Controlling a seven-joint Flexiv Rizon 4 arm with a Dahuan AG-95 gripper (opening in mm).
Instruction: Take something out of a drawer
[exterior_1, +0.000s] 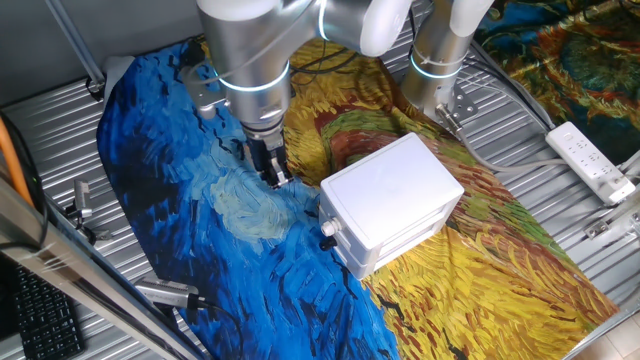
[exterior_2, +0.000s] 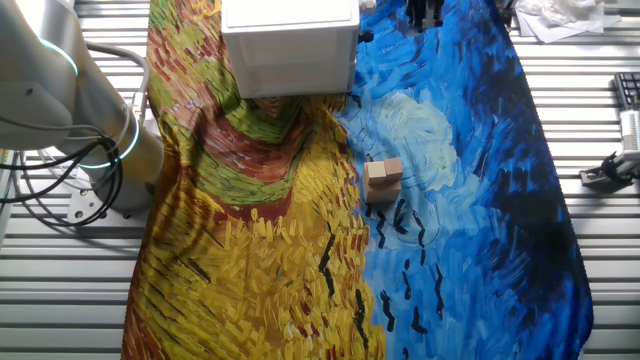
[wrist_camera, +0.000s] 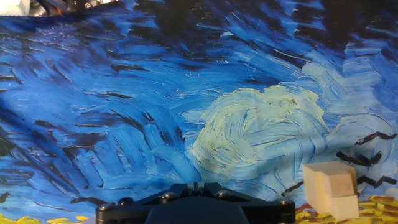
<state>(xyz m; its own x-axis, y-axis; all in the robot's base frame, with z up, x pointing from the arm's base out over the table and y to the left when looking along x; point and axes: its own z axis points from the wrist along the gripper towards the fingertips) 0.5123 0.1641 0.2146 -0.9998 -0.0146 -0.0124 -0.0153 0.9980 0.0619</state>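
Sitting closed, as far as I can judge, in its small white cabinet (exterior_1: 390, 190), the drawer (exterior_1: 340, 235) lies just off to one side of the claw (exterior_1: 274, 180), near it but not touching. In the one fixed view that side is the picture's right and a little lower. The knob (exterior_1: 327, 230) on the drawer's front is the part closest to the claw. The drawer's long axis seems to run back from that front into the cabinet, away from the claw, so a pull would have to bring the knob out along that line, roughly across the claw's present spot. Only the one arm is here to do it.

The claw points straight down, well above the blue part of the painted cloth (exterior_1: 200, 230). Its fingers look dark and close together, and the hand view shows their tips closed. Nothing shows between them.

What is in the drawer is hidden. A small pale wooden block (wrist_camera: 331, 186) lies on the cloth ahead of the claw and to the picture's right in the hand view, apart from both claw and cabinet. Whether it belongs to the drawer I cannot say. Well beyond the cabinet, a white power strip (exterior_1: 592, 160) rests on the slatted table (exterior_1: 60, 140).
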